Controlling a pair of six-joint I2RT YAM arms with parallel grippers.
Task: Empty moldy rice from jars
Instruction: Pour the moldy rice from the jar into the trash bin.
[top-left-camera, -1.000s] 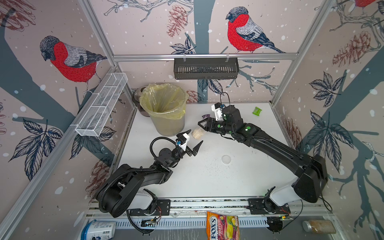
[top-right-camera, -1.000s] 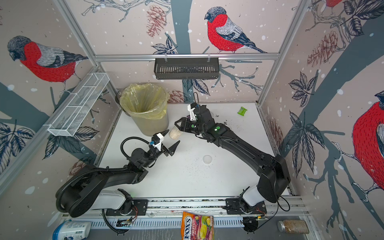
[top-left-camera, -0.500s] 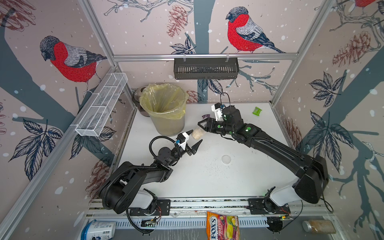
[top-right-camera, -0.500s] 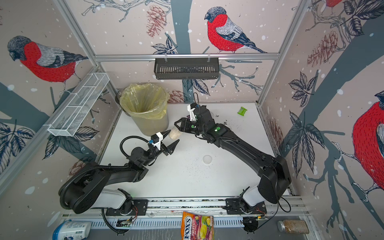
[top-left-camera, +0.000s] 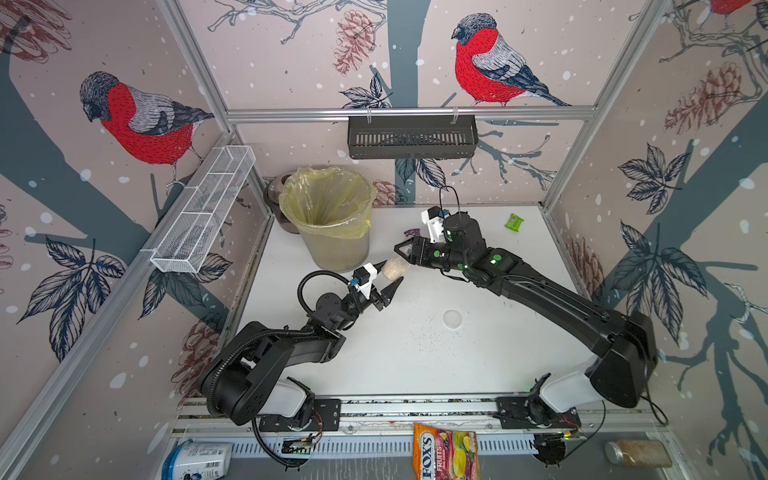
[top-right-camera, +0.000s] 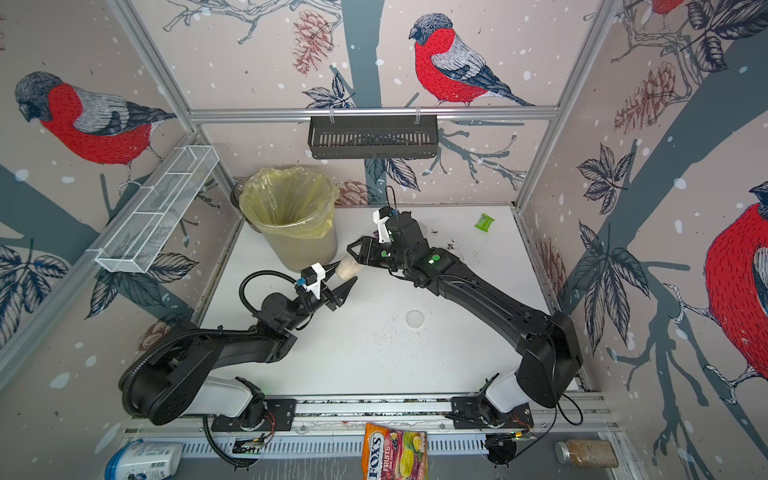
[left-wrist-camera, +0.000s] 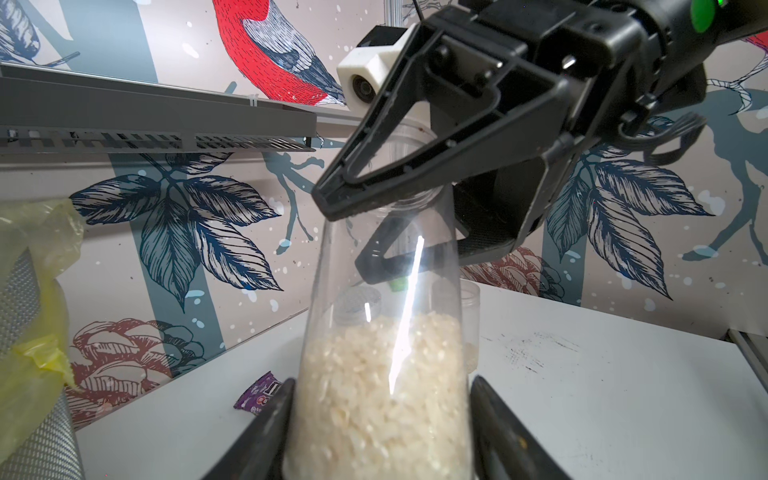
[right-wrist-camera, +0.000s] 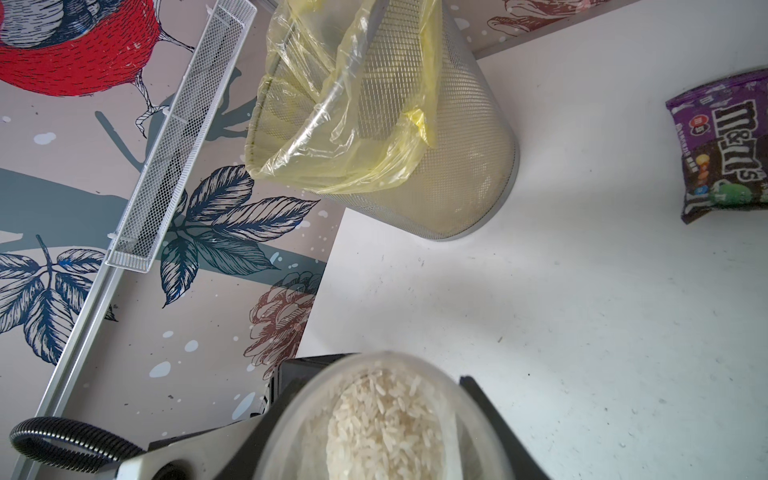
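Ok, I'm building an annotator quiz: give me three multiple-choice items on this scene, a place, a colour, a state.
1. Where on the table does the green packet lie? A) far right corner B) near left corner C) middle
2. The bin liner is: A) blue B) yellow C) black
3. The rice jar is: A) standing on the table B) lying on the table C) held aloft by the right end effector
Key: A, beside the back right walls; B, yellow film over the rim; C, jaws clamp its top.
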